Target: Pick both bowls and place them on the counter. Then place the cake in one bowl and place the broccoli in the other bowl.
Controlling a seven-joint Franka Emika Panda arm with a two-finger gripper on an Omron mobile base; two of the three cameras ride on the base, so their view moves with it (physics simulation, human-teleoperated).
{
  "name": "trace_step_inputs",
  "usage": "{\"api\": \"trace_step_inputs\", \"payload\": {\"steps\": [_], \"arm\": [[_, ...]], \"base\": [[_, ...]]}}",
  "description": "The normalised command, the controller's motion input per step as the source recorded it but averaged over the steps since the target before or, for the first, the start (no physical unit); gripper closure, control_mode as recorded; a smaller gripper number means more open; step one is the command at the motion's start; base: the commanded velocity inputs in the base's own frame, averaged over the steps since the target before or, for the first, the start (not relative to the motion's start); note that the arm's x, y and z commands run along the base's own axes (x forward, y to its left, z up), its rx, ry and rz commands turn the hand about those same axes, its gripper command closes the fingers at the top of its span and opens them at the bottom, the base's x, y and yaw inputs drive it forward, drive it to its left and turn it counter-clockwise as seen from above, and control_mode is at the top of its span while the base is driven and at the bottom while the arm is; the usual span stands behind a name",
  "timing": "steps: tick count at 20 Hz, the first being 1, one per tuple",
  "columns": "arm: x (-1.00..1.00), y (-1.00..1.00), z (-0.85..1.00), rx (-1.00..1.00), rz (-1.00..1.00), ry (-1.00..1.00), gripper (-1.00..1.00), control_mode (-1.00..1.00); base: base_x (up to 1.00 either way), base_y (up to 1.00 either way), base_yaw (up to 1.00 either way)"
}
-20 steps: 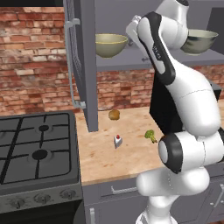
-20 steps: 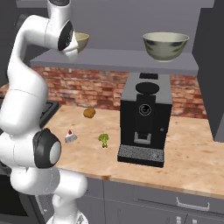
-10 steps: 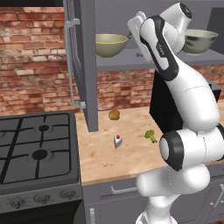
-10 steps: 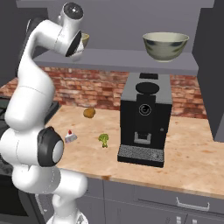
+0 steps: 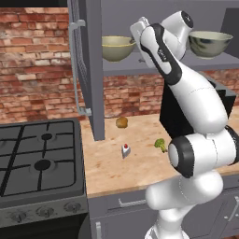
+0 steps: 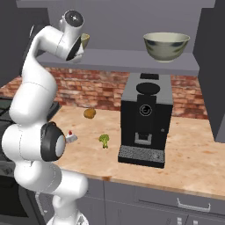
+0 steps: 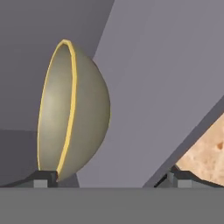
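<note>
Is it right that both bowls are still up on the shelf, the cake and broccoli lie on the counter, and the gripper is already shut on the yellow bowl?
Not quite. The gripper is open, its fingertips apart near the yellow bowl, as the hand view shows. The rest holds: the grey-green bowl is on the shelf, and the cake and broccoli lie on the counter.

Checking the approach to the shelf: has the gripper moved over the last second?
Yes. The gripper has moved forward toward the shelf, closing on the yellow-tan bowl.
</note>
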Motion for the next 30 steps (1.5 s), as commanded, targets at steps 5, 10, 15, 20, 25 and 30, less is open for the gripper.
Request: {"api": "trace_step_inputs", "payload": {"steps": [5,10,15,20,25,30], "arm": [[0.35,0.08,0.0,0.0,0.0,0.02,-1.0,-1.0],[0.35,0.0,0.0,0.0,0.0,0.04,-1.0,-1.0],[0.32,0.01,0.0,0.0,0.0,0.06,-1.0,-1.0],[0.27,0.05,0.0,0.0,0.0,0.06,-1.0,-1.0],[0.05,0.16,-0.06,0.0,0.0,0.04,-1.0,-1.0],[0.0,0.22,-0.16,-0.02,0.0,0.02,1.0,-1.0]], "base": [[0.0,0.0,0.0],[0.0,0.0,0.0],[0.0,0.0,0.0],[0.0,0.0,0.0],[0.0,0.0,0.0],[0.0,0.0,0.0]]}}
